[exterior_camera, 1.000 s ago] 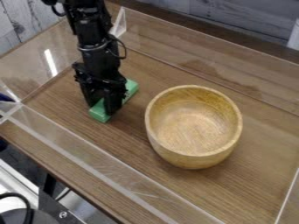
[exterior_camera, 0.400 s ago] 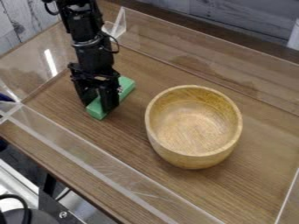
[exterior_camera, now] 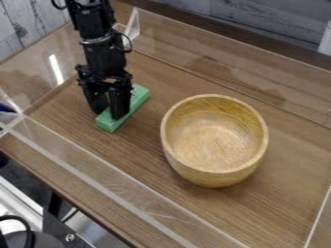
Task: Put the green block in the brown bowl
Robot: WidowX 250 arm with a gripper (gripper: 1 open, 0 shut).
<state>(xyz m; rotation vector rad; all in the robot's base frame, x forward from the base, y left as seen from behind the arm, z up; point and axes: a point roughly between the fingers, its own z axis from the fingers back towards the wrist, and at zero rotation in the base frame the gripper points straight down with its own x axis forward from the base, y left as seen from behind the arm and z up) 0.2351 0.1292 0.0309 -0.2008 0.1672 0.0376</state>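
- Camera view: a black robot arm (exterior_camera: 93, 34) is reaching down from the far left corner of a wood-grain bench (exterior_camera: 195, 208), its gripper (exterior_camera: 107, 105) pointing steeply downward.
- The gripper is standing over the green block (exterior_camera: 123, 108), its dark fingers (exterior_camera: 101, 97) partly spread and covering the block's left part; whether they are actually pinching the block or only touching it cannot be told from this angle.
- The green block is lying flat on the bench surface near the left edge, its long side running diagonally, with its near end and right edge showing beside the fingers.
- The brown bowl (exterior_camera: 246, 165) is sitting upright toward the bench's right side, near the block but apart from it, its hollow facing up.
- Clear plastic walls (exterior_camera: 130, 194) are lining the bench's edges.
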